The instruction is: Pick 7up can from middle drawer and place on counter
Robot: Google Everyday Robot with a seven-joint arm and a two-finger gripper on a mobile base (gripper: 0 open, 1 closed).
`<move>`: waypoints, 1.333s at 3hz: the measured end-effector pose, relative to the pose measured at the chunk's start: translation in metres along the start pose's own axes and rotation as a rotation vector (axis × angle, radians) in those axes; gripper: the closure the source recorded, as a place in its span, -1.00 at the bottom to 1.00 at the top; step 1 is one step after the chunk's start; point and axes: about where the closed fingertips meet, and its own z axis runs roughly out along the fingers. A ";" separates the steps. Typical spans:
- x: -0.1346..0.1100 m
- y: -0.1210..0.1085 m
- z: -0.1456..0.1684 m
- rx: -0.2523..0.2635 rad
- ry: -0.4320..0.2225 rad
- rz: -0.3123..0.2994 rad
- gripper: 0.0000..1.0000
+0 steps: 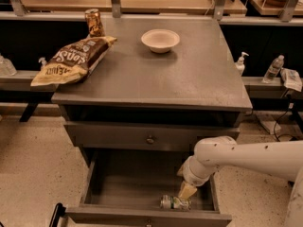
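Note:
The 7up can (pixel 174 203), silver-white with green print, lies on its side on the floor of the open middle drawer (pixel 128 183), near the front wall and right of centre. My gripper (pixel 187 191) points down into the drawer from the right. Its tip is just above and to the right of the can, very close to it. The white arm (pixel 246 157) reaches in from the right edge. The grey counter (pixel 189 79) is the cabinet top above the drawer.
On the counter stand a white bowl (pixel 160 40), a brown chip bag (pixel 71 60) and a brown-copper can (pixel 94 22). A closed drawer front with a knob (pixel 150 139) is above the open drawer. Bottles (pixel 274 69) stand on a shelf to the right.

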 end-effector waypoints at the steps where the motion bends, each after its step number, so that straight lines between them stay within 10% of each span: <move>1: -0.001 0.001 0.012 -0.013 -0.002 0.004 -0.29; 4: 0.005 0.008 0.035 -0.060 -0.017 0.018 -0.40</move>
